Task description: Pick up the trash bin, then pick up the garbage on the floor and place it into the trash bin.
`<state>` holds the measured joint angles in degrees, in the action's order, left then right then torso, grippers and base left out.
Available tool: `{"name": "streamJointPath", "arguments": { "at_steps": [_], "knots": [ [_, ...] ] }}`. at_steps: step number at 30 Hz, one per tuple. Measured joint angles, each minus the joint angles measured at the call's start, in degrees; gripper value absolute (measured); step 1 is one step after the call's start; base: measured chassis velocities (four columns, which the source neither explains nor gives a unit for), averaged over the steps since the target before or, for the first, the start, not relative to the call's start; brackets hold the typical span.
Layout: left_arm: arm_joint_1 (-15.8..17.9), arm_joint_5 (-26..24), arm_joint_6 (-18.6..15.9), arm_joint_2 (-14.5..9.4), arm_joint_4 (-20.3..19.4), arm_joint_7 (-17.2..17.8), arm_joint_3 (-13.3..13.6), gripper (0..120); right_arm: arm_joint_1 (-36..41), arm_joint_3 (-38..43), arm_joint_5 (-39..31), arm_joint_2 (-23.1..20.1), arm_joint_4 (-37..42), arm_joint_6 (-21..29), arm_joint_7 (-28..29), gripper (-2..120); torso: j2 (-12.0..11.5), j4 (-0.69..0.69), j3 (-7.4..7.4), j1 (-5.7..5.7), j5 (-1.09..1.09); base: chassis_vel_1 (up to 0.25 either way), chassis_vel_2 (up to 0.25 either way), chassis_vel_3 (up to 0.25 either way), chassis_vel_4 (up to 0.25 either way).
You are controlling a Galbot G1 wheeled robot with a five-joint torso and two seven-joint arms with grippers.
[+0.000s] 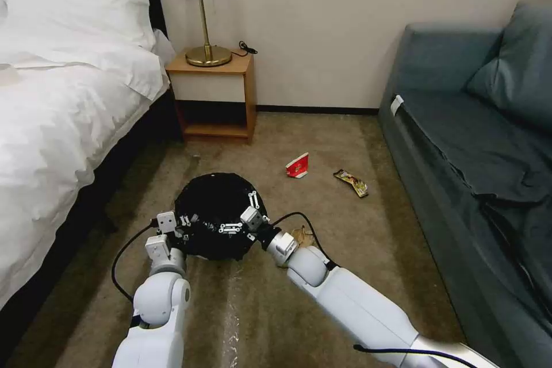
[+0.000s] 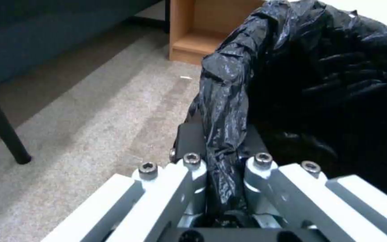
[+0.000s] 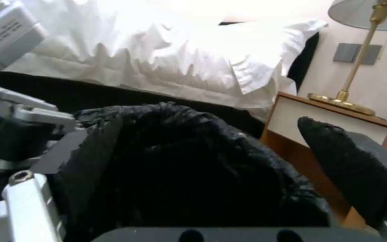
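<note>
Left end effector [image 2: 224, 161] pinches trash bin [image 1: 215, 215] rim; right end effector [image 1: 244, 219] spread above.

Black-bagged trash bin [image 1: 215, 215] on carpet, red-white carton [image 1: 298, 165], wrapper [image 1: 351, 182] beyond, apparently flat

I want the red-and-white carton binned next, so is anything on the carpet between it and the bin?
Nothing visible: bare carpet lies between the red-and-white carton and the black-bag-lined round trash bin. The open right claw hangs over the bin's rim.
</note>
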<state>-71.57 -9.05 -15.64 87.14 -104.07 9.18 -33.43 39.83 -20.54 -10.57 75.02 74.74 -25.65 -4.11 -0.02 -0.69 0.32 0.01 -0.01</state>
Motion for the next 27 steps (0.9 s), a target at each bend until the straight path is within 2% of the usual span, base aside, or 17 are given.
{"name": "streamJointPath", "arguments": {
  "at_steps": [8, 16, 23, 27],
  "knots": [
    [0.0, -0.07, -0.01, -0.35, -0.01, -0.06, -0.42, 4, -1.72, 2.98, -0.87, 0.1, 1.52, 1.82, 1.7, 100, 0.0, 0.0, 0.0, 0.0, 0.0, 0.0, 0.0, 0.0, 0.0],
    [0.19, -1.06, 0.03, -1.07, 0.27, -0.52, -2.32, 4, -2.43, 6.43, -1.58, -0.61, 2.23, 4.8, 5.91, 100, 0.0, 0.0, 0.0, 0.0, 0.0, 0.0, 0.0, 0.0, 0.0],
    [0.33, -2.05, 0.06, -1.62, -0.17, -0.67, -3.82, 4, -1.64, 8.03, -5.67, -0.87, 2.2, 13.73, 15.98, 100, 0.0, 0.0, 0.0, 0.0, 0.0, 0.0, 0.0, 0.0, 0.0],
    [0.21, -2.36, 0.06, -1.74, -0.39, -0.71, -4.33, 4, -1.24, 8.38, -8.69, -1.06, 0.55, 16.69, 18.81, 100, 0.0, 0.0, 0.0, 0.0, 0.0, 0.0, 0.0, 0.0, 0.0]
  ]
}}
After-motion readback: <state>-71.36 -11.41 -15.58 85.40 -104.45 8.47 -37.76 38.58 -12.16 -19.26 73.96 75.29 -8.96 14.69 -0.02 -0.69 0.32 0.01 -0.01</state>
